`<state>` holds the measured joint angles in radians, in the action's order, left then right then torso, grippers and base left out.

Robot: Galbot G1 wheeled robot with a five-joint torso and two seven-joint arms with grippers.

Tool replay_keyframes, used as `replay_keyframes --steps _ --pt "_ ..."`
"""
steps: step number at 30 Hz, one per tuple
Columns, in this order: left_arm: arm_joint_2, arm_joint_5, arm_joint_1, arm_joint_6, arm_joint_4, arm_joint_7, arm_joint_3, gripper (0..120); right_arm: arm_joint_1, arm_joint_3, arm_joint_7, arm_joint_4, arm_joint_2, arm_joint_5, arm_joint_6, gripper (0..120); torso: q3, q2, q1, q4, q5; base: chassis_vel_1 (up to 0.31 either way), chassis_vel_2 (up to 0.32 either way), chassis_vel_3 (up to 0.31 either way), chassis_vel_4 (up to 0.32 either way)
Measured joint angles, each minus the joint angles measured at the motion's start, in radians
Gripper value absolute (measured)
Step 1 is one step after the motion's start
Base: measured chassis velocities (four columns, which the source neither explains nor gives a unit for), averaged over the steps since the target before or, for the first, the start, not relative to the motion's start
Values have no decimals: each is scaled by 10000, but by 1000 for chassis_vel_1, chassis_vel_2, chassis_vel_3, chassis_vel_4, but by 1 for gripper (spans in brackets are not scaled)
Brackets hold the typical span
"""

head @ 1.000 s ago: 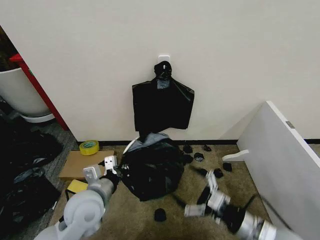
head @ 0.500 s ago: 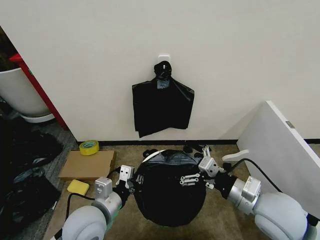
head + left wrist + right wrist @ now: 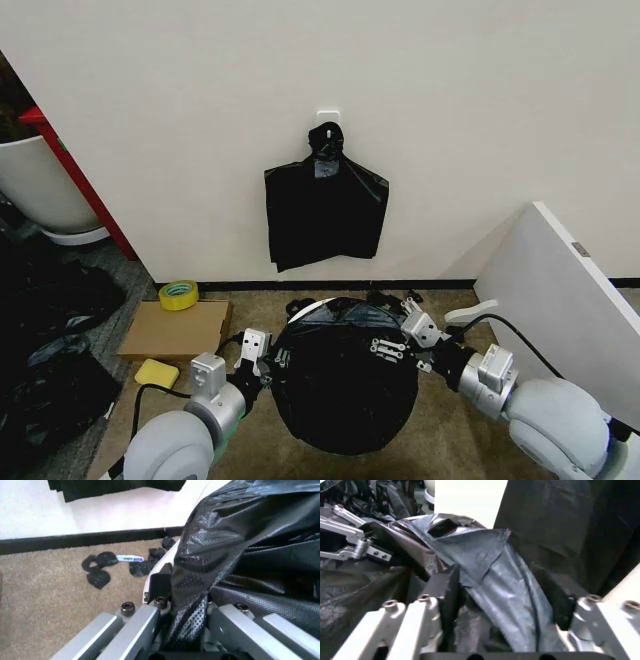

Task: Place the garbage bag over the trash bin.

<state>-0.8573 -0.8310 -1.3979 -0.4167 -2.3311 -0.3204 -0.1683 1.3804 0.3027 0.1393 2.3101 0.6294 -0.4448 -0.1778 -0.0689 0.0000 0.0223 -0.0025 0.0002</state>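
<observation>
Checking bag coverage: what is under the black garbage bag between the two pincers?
A sliver of the trash bin's white rim shows at the back; the garbage bag hides the rest.

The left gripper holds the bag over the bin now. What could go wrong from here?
1. The garbage bag is thin film, held by the left gripper, with the right gripper still open around a loose fold; pulling may tear it.
2. A strip of the trash bin rim stays bare on the wall side, so the bag might slip off once it is let go.
3. The bin looks light; uneven pulling could tip it.
</observation>
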Motion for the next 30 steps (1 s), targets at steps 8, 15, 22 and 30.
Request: replay_keyframes --steps 8,15,22,30 --pt "-11 1 -39 5 -4 -19 0 0 80 10 -4 75 29 156 131 26 0 0 0 0 0 0 0 0 0" --pt "-9 -8 -163 -44 -40 -29 -8 0 112 12 44 123 52 687 506 0 0 0 0 1 0 0 0 0 0" --pt "-23 -32 -262 -129 -66 -29 -3 0 142 30 90 70 63 939 743 3 0 0 0 0 0 0 0 0 0" --pt "-17 -77 -338 -172 -66 -39 -24 0 242 68 40 65 79 1036 1085 34 0 0 0 1 0 0 0 0 0"
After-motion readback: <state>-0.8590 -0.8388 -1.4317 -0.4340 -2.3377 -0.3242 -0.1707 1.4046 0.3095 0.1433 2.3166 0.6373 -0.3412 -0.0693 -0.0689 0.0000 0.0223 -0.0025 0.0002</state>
